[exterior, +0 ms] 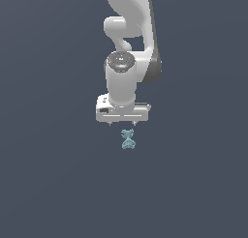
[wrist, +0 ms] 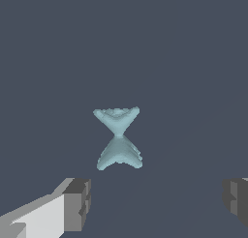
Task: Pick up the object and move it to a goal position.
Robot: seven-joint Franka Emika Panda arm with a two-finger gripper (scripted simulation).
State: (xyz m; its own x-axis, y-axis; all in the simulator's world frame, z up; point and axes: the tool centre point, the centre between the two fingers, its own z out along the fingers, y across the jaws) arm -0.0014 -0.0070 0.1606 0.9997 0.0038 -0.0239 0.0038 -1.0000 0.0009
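Observation:
The object [exterior: 128, 139] is a small pale teal-blue lumpy figurine lying on the dark grey floor, just in front of the white arm's hand. In the wrist view the object [wrist: 117, 138] looks like an hourglass shape, with two flared ends and a narrow waist. My gripper [exterior: 122, 123] hangs above and slightly behind it, not touching it. In the wrist view the gripper [wrist: 157, 200] is open wide and empty, with one finger [wrist: 77, 203] and the other finger [wrist: 236, 198] far apart. The object lies ahead of the fingertips, nearer the first finger's side.
The white arm [exterior: 130, 43] rises behind the gripper in the exterior view. The dark grey floor [exterior: 48, 159] spreads flat on all sides. No goal marker shows in either view.

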